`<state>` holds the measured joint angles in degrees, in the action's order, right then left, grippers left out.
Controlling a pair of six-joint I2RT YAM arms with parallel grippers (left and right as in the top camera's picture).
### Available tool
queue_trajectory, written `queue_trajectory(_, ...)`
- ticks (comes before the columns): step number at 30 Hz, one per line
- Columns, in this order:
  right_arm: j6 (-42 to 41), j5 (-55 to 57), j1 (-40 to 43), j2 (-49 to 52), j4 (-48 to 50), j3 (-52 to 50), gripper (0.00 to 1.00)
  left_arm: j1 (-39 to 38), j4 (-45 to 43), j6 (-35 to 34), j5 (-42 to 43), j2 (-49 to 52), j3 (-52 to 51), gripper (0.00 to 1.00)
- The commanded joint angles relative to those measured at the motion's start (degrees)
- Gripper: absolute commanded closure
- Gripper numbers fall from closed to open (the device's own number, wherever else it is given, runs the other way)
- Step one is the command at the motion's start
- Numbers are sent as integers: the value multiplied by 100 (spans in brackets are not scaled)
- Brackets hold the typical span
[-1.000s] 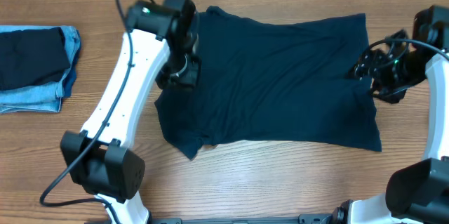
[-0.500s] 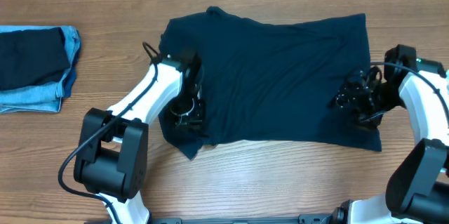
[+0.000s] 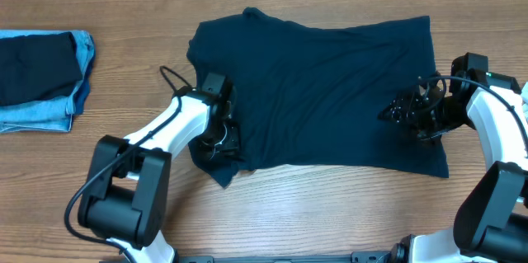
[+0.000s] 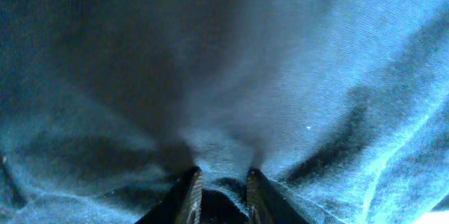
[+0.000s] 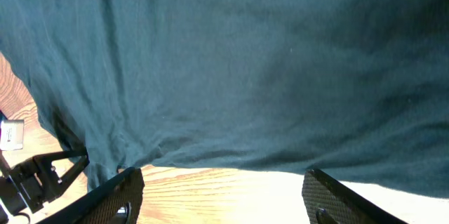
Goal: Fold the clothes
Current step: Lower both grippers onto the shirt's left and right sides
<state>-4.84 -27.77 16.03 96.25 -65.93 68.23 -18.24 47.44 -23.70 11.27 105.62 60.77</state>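
- The shirt (image 3: pixel 322 90) lies spread flat on the table (image 3: pixel 330 213). Its long axis runs from side to side across the overhead view, with the collar end toward the left arm and the hem end toward the right arm.
- Well apart from it, at the far left edge of the table, sits a folded pile (image 3: pixel 41 77) of dark and light blue denim pieces. We judge that part of the job done.
- The left gripper (image 3: pixel 219 139) is down on the shirt's near left corner, by the sleeve. In its wrist view the fingers (image 4: pixel 191 192) are drawn close together with a ridge of cloth gathered between them and creases running out from that spot. We read this as a pinch on the shirt.
- The right gripper (image 3: pixel 408 116) is over the shirt's right end, just inside the edge. Its fingers (image 5: pixel 126 192) are spread wide and hold nothing. In its wrist view the cloth edge lies across the gap ahead of them, with bare wood below it.
- Each arm is nearest its own end of the shirt, so a fold across the short way would need both near corners held. We think the right fingers must yet come down and close on their edge.
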Motion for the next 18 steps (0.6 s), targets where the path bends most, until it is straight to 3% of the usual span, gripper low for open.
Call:
queue_trajectory(1, 61, -83, -33, -142, 35, -13, 23, 472, 37, -1027, -267, 332, -898, 74)
queue_trajectory(10, 59, 20, -33, -142, 59, -13, 20, 2164, -125, -765, -317, 332, -1191, 76)
queue_trajectory(18, 37, 249, -33, -142, 66, -13, 18, 2750, -164, -501, -682, 332, -1185, 77)
